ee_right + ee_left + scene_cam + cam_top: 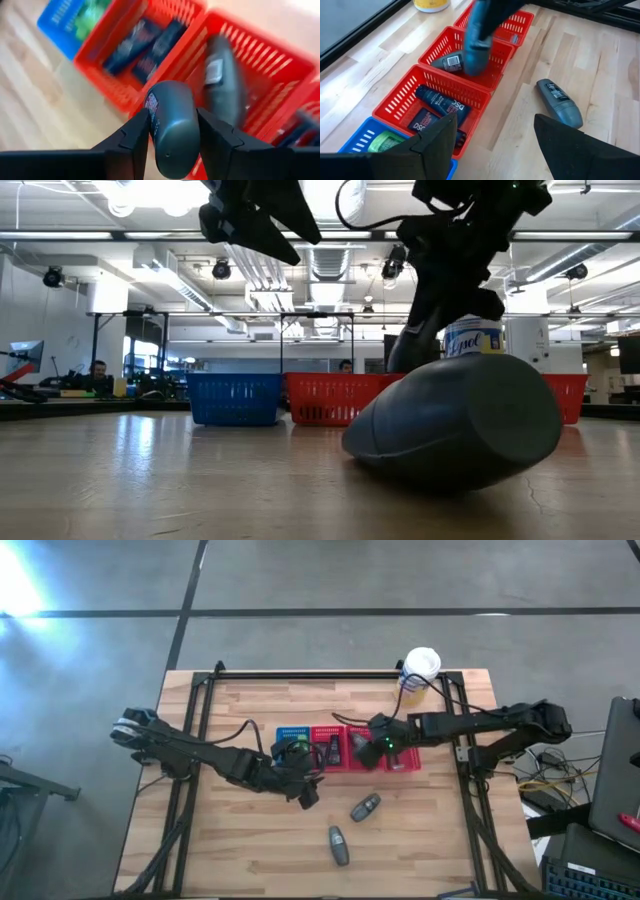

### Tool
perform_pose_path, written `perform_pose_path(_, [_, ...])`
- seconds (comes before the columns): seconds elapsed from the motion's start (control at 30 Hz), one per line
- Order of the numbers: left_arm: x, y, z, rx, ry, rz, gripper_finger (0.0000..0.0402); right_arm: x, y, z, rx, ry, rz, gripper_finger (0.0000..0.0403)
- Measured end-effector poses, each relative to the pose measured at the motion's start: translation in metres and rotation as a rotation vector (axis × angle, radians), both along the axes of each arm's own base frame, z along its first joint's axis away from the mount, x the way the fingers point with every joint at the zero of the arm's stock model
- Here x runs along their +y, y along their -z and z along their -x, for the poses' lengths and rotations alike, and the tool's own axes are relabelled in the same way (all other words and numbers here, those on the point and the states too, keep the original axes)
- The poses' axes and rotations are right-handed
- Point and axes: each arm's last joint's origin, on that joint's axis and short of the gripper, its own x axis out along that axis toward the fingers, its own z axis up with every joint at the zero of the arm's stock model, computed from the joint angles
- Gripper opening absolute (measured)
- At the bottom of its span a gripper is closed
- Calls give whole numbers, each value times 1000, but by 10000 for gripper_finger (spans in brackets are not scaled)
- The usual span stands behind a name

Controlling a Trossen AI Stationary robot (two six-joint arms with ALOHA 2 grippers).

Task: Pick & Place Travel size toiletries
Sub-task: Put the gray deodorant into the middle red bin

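My right gripper (173, 120) is shut on a grey oval container (477, 42) above the middle red tray (492, 75). A second grey container (225, 90) lies inside that tray. Dark tubes (437, 107) lie in the neighbouring red tray, and a green packet (382, 142) lies in the blue tray (292, 738). Two more grey containers (365, 807) (338, 845) lie on their sides on the table. My left gripper (495, 135) is open and hovers over the wood just in front of the trays, touching nothing. My right gripper pinches the grey container between its two fingers, one on each side of its body (160, 125). The fingers come from above, pointing down. The container is lifted clear and hangs roughly upright over the middle red tray, its lower end (472, 65) near the tray's rim.
A third red tray (403, 755) ends the row on the right. A tall yellowish canister with a white lid (420, 668) stands near the far edge. The black frame rails (330, 675) run along the far side. The near half of the table holds only the two loose containers.
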Motion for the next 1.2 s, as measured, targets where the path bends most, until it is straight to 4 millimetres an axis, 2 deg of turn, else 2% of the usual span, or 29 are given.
perform_pose_path(0.2, [0, 0, 0, 3, 3, -10, 271, -3, 13, -3, 64, -17, -64, 137])
perform_pose_path(0.37, [0, 0, 0, 2, 2, -10, 271, -8, 18, -5, 90, 15, -25, 181])
perform_pose_path(0.67, [0, 0, 0, -4, -11, 6, 271, -12, 7, 1, 77, 75, 161, 271])
perform_pose_path(0.9, [0, 1, 0, 1, 3, 11, 271, -12, -4, 11, 75, 67, 209, 299])
perform_pose_path(1.03, [-2, 8, -1, 39, 128, -7, 271, -3, -6, 13, 72, -56, 132, 299])
perform_pose_path(1.2, [-11, 32, -11, 70, 427, -56, 271, 20, -7, 20, 110, -236, 64, 282])
